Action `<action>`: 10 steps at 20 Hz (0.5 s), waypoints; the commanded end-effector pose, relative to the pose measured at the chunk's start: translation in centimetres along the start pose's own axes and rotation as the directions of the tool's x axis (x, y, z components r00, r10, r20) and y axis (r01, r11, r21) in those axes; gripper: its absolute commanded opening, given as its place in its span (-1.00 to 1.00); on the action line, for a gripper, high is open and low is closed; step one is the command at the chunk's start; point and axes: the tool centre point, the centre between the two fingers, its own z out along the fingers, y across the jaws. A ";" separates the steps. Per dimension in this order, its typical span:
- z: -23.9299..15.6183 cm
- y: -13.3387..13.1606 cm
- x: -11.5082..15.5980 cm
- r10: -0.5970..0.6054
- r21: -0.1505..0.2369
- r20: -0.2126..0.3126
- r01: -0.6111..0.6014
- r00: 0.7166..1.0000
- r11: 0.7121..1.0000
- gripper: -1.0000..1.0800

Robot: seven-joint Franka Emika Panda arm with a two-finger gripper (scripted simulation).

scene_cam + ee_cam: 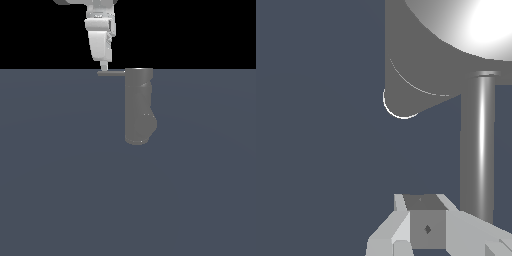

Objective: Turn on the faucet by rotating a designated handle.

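Note:
The faucet [138,105] is a matte grey upright cylinder with a rounded bulge low on the side toward the exterior view's right. Its handle [111,73] is a thin grey rod sticking out level from the top, toward the exterior view's left. My white gripper [103,66] hangs straight down with its tip at the rod's free end. The jaws look shut with nothing between them. In the wrist view the handle [478,145] runs right beside my gripper [423,220], and the faucet [426,60] fills the far corner. I cannot tell whether the fingers touch the rod.
The faucet stands on a flat blue-grey floor [60,190]. Nothing else shows on it. The background above the floor line is black.

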 end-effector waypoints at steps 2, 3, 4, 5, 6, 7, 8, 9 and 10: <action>0.0 0.8 0.0 0.000 0.000 0.000 0.000 1.000 1.000 -1.00; 0.0 1.1 0.1 0.000 0.000 0.000 0.000 1.000 1.000 -1.00; 0.0 1.3 0.1 0.000 0.000 0.000 0.000 1.000 1.000 -1.00; 0.0 1.5 0.1 0.000 0.000 0.000 0.000 1.000 1.000 -1.00; 0.0 1.8 0.1 0.000 0.000 0.000 0.000 1.000 1.000 -1.00; 0.0 2.0 0.1 0.000 0.000 0.000 0.000 1.000 1.000 -1.00; 0.0 2.3 0.1 0.000 0.000 0.000 0.000 1.000 1.000 -1.00; 0.0 2.5 0.1 0.000 0.000 0.000 0.000 1.000 1.000 -1.00; 0.0 2.8 0.1 0.000 0.000 0.000 0.000 1.000 1.000 -1.00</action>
